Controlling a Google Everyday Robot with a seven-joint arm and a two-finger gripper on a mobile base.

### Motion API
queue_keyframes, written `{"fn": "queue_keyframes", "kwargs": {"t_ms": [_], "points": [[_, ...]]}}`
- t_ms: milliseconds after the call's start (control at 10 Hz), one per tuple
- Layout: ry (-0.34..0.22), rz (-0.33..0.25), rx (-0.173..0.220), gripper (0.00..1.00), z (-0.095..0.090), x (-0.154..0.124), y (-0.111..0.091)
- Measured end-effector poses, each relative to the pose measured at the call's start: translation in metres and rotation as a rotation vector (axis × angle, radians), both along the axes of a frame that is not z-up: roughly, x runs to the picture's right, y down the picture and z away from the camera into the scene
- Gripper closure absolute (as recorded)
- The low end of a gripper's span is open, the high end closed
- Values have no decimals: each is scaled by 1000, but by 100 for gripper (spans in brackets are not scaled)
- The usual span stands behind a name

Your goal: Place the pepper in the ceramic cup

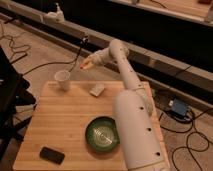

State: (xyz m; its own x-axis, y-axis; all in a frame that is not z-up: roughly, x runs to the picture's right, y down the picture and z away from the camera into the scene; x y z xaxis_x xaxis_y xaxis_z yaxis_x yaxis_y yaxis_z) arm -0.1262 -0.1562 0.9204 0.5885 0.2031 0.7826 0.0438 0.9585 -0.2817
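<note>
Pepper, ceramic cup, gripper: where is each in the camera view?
pepper (pixel 82 66), camera view, its red tip.
ceramic cup (pixel 63 81), camera view, its outer wall.
gripper (pixel 88 63), camera view, between fingertips, aloft right of the cup, holding the pepper.

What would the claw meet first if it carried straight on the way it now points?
Probably the ceramic cup: the claw, holding the pepper, points slightly downward towards its rim, though depth is unclear and it may pass above.

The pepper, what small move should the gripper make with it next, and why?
Probably carry it across to above the ceramic cup. The gripper holds the pepper in the air near the far edge of the table, beside the cup rather than over its open mouth.
</note>
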Motion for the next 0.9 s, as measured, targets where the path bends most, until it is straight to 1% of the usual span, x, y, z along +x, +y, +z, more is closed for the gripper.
{"fn": "queue_keyframes", "kwargs": {"t_ms": [100, 200, 300, 500, 900], "points": [[-37, -40, 25, 100, -12, -22, 2], [-75, -92, 40, 100, -26, -44, 9], [-90, -115, 46, 100, -31, -53, 12], [-86, -112, 46, 100, -31, -49, 11], [-86, -120, 45, 100, -30, -51, 13]]}}
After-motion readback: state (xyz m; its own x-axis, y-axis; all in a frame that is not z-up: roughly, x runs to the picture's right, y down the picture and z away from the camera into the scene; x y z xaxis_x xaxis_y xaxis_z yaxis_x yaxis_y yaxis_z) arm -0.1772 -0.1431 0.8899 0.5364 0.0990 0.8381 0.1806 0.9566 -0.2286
